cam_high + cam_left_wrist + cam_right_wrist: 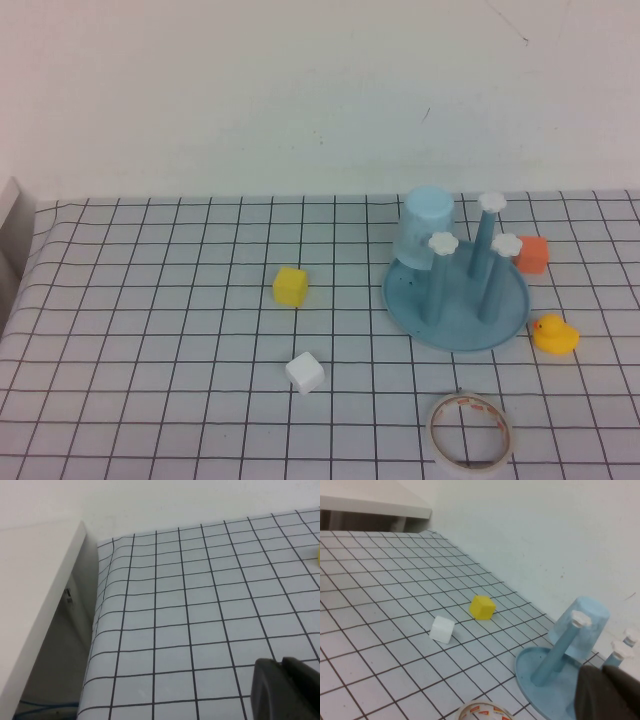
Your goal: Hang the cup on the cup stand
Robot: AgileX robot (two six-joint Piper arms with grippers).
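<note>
Tape ring [470,431] nearest, in front of cup stand [457,318]. Cup [426,227] upside down on stand's rear-left peg. Left hand [287,690], right hand [610,692]: both closed, empty, off stand.

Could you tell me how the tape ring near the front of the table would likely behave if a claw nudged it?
The tape ring lies flat, so it would probably slide rather than roll. Its open centre suggests it is light. If tipped onto its edge, its round shape might let it roll away.
</note>
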